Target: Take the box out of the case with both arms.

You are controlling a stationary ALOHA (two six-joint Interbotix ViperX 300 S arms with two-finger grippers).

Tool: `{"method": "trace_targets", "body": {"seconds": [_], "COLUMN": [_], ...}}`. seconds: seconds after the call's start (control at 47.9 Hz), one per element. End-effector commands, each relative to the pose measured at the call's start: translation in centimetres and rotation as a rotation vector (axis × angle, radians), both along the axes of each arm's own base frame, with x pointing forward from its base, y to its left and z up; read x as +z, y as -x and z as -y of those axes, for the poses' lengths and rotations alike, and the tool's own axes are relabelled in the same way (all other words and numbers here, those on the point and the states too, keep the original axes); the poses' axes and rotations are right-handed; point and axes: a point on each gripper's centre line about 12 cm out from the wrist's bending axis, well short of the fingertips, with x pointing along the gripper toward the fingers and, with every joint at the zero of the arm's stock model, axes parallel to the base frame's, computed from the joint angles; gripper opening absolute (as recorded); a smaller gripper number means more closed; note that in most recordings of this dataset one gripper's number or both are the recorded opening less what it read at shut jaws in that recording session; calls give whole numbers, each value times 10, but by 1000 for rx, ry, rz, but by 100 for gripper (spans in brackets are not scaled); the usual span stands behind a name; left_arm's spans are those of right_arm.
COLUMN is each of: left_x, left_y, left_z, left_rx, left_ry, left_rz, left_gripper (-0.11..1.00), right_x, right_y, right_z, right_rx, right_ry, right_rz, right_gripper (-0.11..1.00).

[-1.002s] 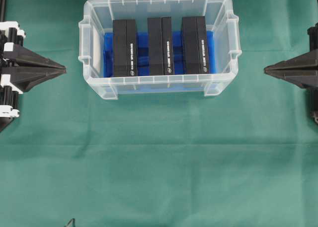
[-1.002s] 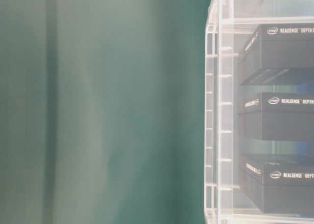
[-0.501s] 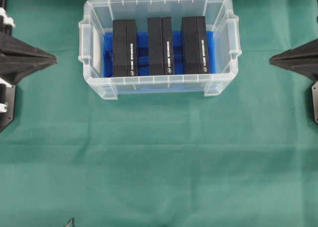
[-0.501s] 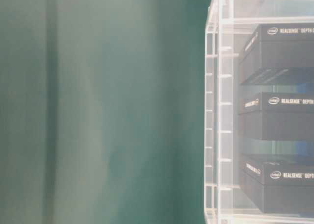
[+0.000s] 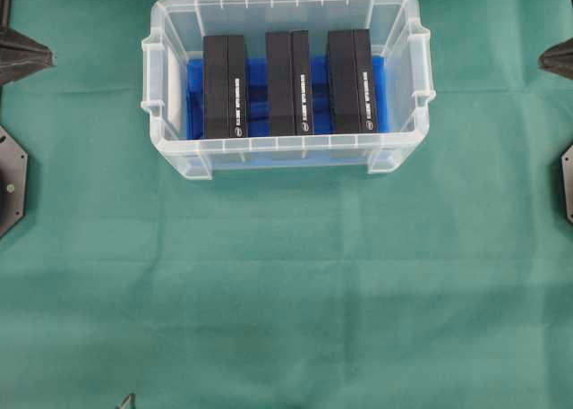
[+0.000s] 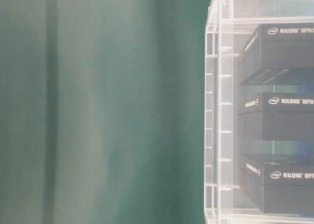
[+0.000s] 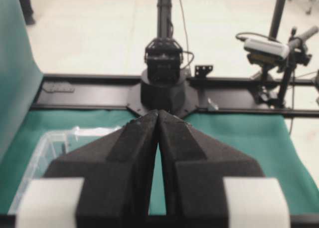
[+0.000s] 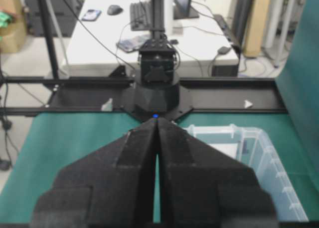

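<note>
The clear plastic case [image 5: 170, 149] sits at the back middle of the green cloth, its floor lined blue. Three black boxes stand on edge in it: left [image 5: 224, 85], middle [image 5: 288, 82], right [image 5: 350, 80]. At table level the case wall [image 6: 219, 111] and the printed box sides [image 6: 279, 47] show. My left gripper [image 5: 49, 58] is only a black tip at the left edge, well clear of the case. My right gripper [image 5: 543, 62] peeks in at the right edge. In both wrist views the left gripper [image 7: 158, 112] and right gripper [image 8: 156, 120] have tips touching, holding nothing.
Black mounting plates lie at the left edge [image 5: 11, 185] and right edge [image 5: 567, 181] of the cloth. Each wrist view looks across at the opposite arm's base [image 7: 162, 83] [image 8: 155, 88] on a black rail, with a corner of the case [image 7: 55, 138] [image 8: 249, 138] below.
Both grippers have drawn back outward toward the left and right edges of the overhead view, staying shut. The case and boxes have not moved.
</note>
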Motion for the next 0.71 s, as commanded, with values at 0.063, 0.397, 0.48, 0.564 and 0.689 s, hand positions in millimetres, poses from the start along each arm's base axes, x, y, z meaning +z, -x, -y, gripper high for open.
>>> {"method": "trace_targets", "body": {"seconds": [0.063, 0.397, 0.48, 0.564, 0.689], "left_x": [6, -14, -22, -25, -33], "left_y": [-4, 2, 6, 10, 15], "left_z": [-1, -1, 0, 0, -1], "left_rx": [4, 25, 37, 46, 62], "left_ry": [8, 141, 148, 149, 147], "left_rz": [-12, -317, -467, -582, -759], "left_gripper": [0, 0, 0, 0, 0], "right_x": [6, -5, -11, -19, -38], "right_y": [1, 6, 9, 12, 21], "right_z": [0, 0, 0, 0, 0], "right_rx": [-1, -2, -7, -17, -49], "right_ry": [-6, -9, -26, -55, -110], "right_rz": [-11, -268, -402, -555, -841], "right_gripper": [0, 0, 0, 0, 0]}}
